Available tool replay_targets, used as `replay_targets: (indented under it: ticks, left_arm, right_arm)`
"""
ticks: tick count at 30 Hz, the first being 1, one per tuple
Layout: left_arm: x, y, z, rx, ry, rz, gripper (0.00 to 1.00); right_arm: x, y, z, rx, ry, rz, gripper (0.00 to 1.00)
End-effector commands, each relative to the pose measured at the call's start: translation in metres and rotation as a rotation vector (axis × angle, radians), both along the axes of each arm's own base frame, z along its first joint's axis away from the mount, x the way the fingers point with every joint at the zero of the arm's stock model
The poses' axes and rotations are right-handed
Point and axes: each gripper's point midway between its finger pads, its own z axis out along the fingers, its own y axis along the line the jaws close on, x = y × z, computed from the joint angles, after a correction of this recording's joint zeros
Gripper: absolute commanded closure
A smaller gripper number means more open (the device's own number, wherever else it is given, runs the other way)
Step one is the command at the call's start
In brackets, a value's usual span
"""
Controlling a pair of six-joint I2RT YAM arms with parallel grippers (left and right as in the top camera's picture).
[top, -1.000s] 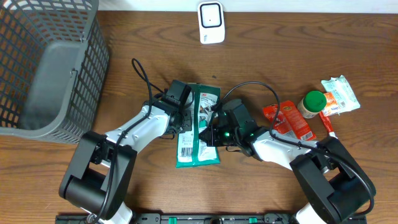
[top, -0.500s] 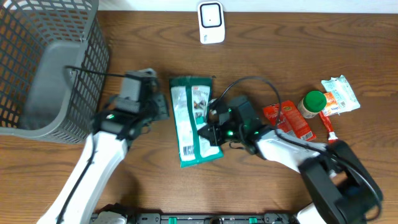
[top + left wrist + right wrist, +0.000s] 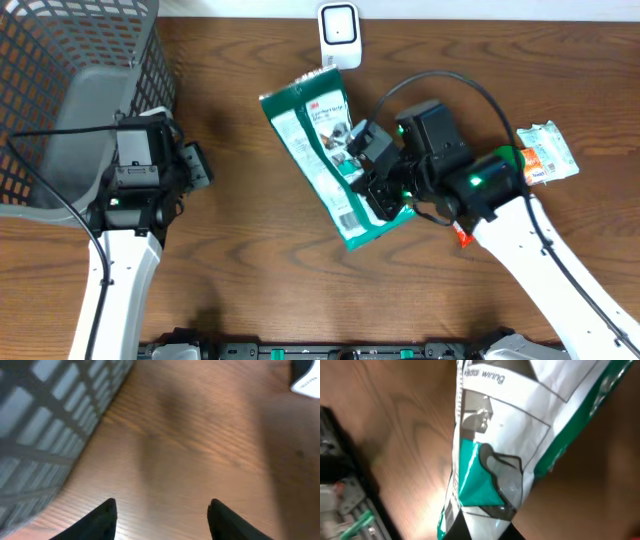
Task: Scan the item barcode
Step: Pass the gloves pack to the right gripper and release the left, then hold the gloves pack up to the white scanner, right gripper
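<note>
While right jaws clench the green packet (image 3: 320, 140), left jaws parted, barcode (image 3: 347, 213) blurred.

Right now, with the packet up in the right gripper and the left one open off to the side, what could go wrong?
1. The right gripper pinches the packet at one edge only, and the left gripper is open beside the basket. The floppy packet may sag or slip.
2. Its top corner looks very near the scanner and could knock it.
3. The barcode seems to be at the end farthest from the scanner, so the scan may miss.
</note>
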Motion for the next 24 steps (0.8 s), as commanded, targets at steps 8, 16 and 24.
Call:
replay_targets:
  ticks: [8,16,24]
  left_arm:
    - [0.0,0.011,-0.003,0.044,0.02,0.027,0.21]
    - [0.0,0.011,-0.003,0.044,0.022,0.026,0.21]
    - [-0.001,0.011,-0.003,0.044,0.023,0.026,0.2]
  right_arm:
    - [0.027,-0.012,0.03,-0.458,-0.42,0.127,0.99]
    - [0.044,0.019,0.033,-0.647,-0.535,0.256,0.99]
    - [0.086,0.023,0.044,-1.015,-0.785,0.468,0.99]
